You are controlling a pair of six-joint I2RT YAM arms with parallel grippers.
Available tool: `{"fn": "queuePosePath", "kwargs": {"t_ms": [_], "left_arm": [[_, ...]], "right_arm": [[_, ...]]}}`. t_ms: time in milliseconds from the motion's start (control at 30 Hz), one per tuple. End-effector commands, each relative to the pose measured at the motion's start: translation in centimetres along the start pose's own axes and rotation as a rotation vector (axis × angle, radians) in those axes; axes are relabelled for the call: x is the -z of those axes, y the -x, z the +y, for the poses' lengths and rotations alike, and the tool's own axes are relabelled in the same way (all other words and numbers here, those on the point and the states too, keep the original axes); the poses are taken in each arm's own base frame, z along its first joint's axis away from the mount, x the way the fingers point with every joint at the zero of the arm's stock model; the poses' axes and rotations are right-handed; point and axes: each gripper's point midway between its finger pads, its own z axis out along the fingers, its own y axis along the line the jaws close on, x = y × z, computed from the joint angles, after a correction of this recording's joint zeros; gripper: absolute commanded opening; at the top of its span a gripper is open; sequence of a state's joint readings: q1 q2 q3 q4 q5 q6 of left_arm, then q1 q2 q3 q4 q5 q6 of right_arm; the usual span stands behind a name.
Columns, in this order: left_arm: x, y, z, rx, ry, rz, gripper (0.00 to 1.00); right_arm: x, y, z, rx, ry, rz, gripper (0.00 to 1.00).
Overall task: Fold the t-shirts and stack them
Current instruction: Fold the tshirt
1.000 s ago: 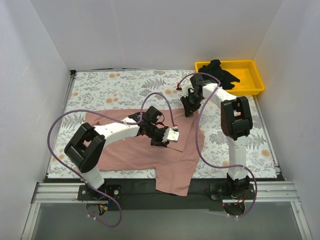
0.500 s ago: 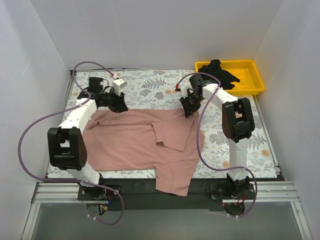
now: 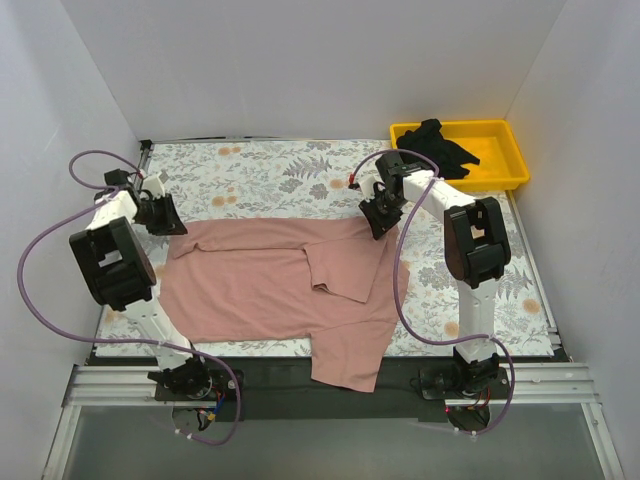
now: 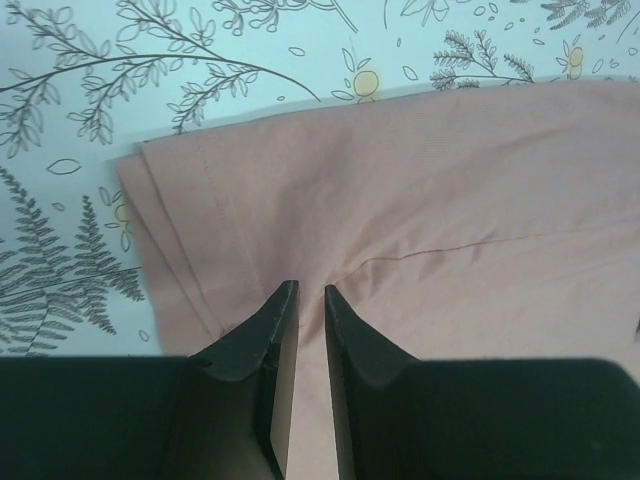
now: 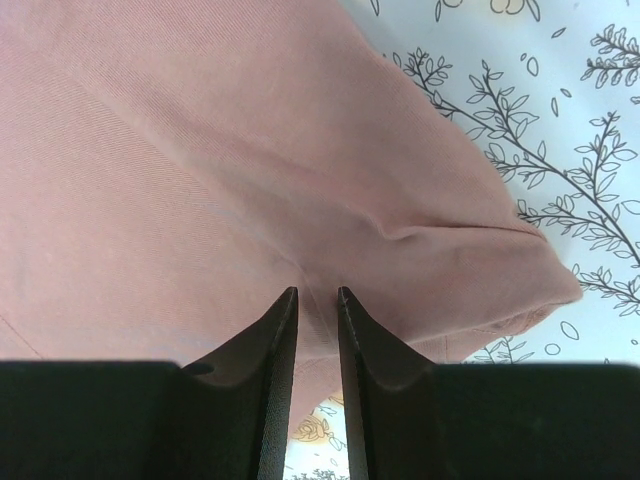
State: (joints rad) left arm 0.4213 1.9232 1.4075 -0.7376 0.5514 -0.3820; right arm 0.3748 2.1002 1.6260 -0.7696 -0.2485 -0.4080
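Your left jaws are above and your right jaws are at the far edge of the pink t-shirt [image 3: 250, 290], which is lying mid-surface, barely folded. The black t-shirt [image 3: 440, 140] is waiting in the far-right corner bin [image 3: 505, 172].

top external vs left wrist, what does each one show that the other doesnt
Only top external: the black t-shirt in the yellow bin, the right gripper, and the whole pink t-shirt. Only left wrist: the bottom hem stitching and the narrow gap between the fingers. Both: the left gripper at the pink t-shirt's bottom hem corner, on the floral cover.
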Motion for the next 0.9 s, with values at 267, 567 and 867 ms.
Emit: {"fn": "queuePosePath", "kwargs": {"t_ms": [267, 567, 867], "left_arm": [[0.2, 1.0, 3.0, 0.070, 0.222, -0.019, 0.22], [-0.4, 0.1, 4.7, 0.098, 0.271, 0.036, 0.29], [-1.6, -0.6, 5.4, 0.108, 0.274, 0.049, 0.30]], "right_arm": [[0.3, -0.4, -0.1, 0.025, -0.017, 0.022, 0.29], [-0.1, -0.9, 0.0, 0.027, -0.011, 0.039, 0.29], [-0.3, -1.1, -0.1, 0.030, -0.015, 0.048, 0.29]]}}
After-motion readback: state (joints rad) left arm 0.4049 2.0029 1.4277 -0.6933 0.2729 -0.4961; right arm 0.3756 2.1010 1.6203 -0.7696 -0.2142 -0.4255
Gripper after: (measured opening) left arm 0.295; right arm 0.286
